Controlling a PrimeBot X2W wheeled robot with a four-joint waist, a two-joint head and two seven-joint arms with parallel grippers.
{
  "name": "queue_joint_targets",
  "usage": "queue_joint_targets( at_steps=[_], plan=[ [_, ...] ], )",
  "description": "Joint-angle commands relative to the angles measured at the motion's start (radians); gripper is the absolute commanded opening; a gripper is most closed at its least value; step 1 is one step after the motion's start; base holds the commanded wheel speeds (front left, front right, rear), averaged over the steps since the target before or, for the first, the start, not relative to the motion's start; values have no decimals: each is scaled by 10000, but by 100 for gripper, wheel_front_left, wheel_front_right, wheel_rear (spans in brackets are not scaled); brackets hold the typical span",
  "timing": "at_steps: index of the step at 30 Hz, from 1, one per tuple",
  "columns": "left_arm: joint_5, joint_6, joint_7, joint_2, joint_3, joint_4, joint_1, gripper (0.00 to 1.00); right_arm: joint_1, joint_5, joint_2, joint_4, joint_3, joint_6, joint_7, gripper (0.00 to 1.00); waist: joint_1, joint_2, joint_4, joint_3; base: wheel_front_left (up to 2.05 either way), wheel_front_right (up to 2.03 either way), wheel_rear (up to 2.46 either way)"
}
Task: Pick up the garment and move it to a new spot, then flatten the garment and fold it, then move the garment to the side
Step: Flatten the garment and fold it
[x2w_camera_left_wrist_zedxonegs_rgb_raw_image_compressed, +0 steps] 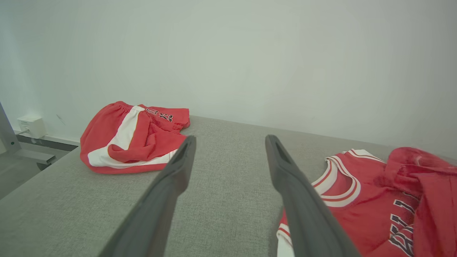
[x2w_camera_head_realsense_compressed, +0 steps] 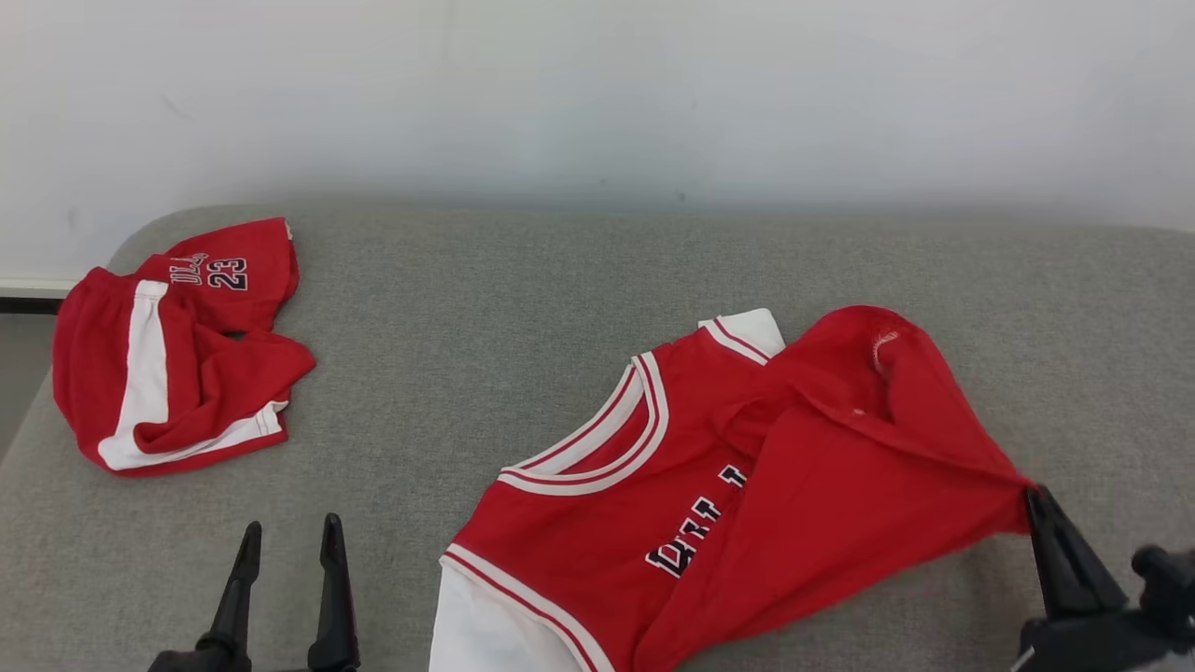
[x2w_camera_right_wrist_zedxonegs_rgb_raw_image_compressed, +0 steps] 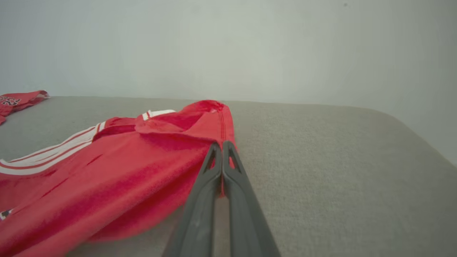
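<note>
The garment (x2w_camera_head_realsense_compressed: pixel 709 485) is a red basketball jersey with white trim, lying crumpled on the grey padded surface (x2w_camera_head_realsense_compressed: pixel 523 308), its right part folded over the lettering. My right gripper (x2w_camera_head_realsense_compressed: pixel 1034 499) is shut on the jersey's right edge, pulling the cloth into a taut point. In the right wrist view the closed fingertips (x2w_camera_right_wrist_zedxonegs_rgb_raw_image_compressed: pixel 222 150) pinch the red hem of the garment (x2w_camera_right_wrist_zedxonegs_rgb_raw_image_compressed: pixel 117 167). My left gripper (x2w_camera_head_realsense_compressed: pixel 289 537) stands open near the front edge, left of the jersey, holding nothing; its fingers (x2w_camera_left_wrist_zedxonegs_rgb_raw_image_compressed: pixel 178 167) point over bare surface, with the garment (x2w_camera_left_wrist_zedxonegs_rgb_raw_image_compressed: pixel 375 200) at the right.
Red shorts (x2w_camera_head_realsense_compressed: pixel 173 345) with a white stripe and the number 23 lie bunched at the far left corner, also the shorts (x2w_camera_left_wrist_zedxonegs_rgb_raw_image_compressed: pixel 132 139) in the left wrist view. A white wall (x2w_camera_head_realsense_compressed: pixel 597 93) backs the surface. A wall socket (x2w_camera_left_wrist_zedxonegs_rgb_raw_image_compressed: pixel 32 125) sits low left.
</note>
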Motion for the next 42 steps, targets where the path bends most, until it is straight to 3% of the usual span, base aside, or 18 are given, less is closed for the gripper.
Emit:
queue_joint_targets(
  at_steps=[1, 3, 4, 5, 26, 42],
  plan=[
    [18, -46, -34, -13, -21, 7, -32, 100, 408, 79, 150, -137, -190, 10, -2, 0, 0, 0, -145, 70, 0, 0, 0],
    [30, -39, -34, -11, -59, 58, -86, 100, 1440, 48, 554, -503, -818, 10, 235, 0, 0, 0, -151, 87, 0, 0, 0],
    [34, -51, -34, -11, -59, 79, -93, 100, 1710, 12, 664, -569, -1001, 10, 301, 10, 0, 0, -150, 84, 0, 0, 0],
    [37, -66, -34, -11, -55, 95, -101, 100, 1921, -72, 739, -626, -1135, 10, 346, 100, 0, 0, -148, 79, 0, 0, 0],
    [303, -224, -34, -13, 253, 165, 330, 100, 2234, -1031, 1981, -3070, -1532, 10, 10, 100, 0, 0, -101, -564, 0, 0, 0],
    [746, -410, -34, 136, 175, 328, 498, 100, 2446, -1247, 2752, -3092, -1436, 10, -44, 100, 0, 0, -105, -734, 0, 0, 0]
  ],
)
